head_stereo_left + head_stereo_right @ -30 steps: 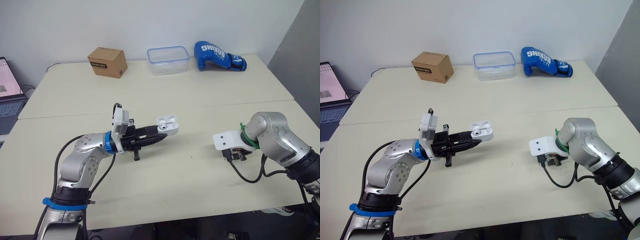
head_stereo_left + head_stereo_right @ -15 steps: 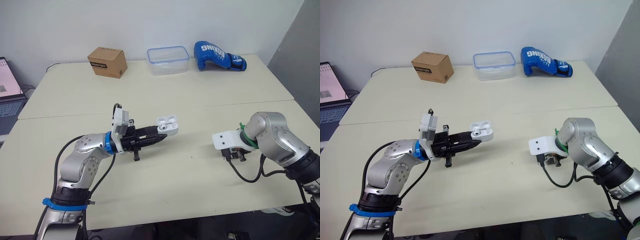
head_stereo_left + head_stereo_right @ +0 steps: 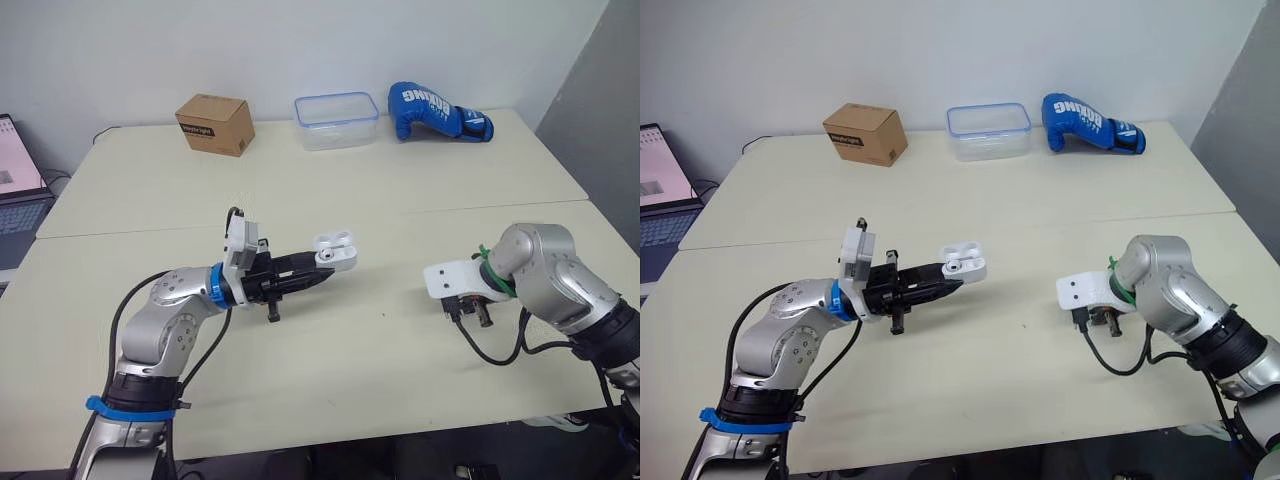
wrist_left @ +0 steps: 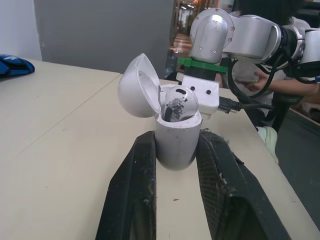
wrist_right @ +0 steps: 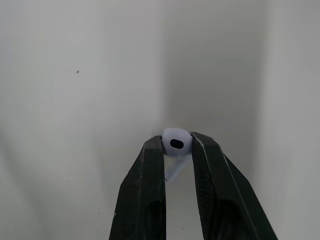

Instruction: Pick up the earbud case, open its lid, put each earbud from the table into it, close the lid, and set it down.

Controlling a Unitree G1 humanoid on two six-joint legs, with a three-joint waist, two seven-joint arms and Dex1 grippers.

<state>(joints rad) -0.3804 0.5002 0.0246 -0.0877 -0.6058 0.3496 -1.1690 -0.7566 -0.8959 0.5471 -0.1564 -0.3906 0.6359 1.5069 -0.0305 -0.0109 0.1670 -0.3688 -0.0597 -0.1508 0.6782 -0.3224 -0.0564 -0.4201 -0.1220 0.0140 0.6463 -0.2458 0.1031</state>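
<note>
Left gripper [image 3: 320, 268] clamped on earbud case [image 4: 175, 145], held above table [image 3: 330, 190] centre. Lid [image 4: 137, 87] flipped open, first earbud [image 4: 176, 102] seated inside. Right gripper [image 5: 177, 142], at 3 o'clock of case, low over table, pinches second earbud [image 5: 176, 144] between fingertips. Cardboard box [image 3: 214, 123], clear container [image 3: 336, 120], boxing glove [image 3: 437, 112] along 12 o'clock edge.

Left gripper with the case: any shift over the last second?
No. The left gripper, shut on the open earbud case, sits at the same spot on the near side of the seam between the tables.
</note>
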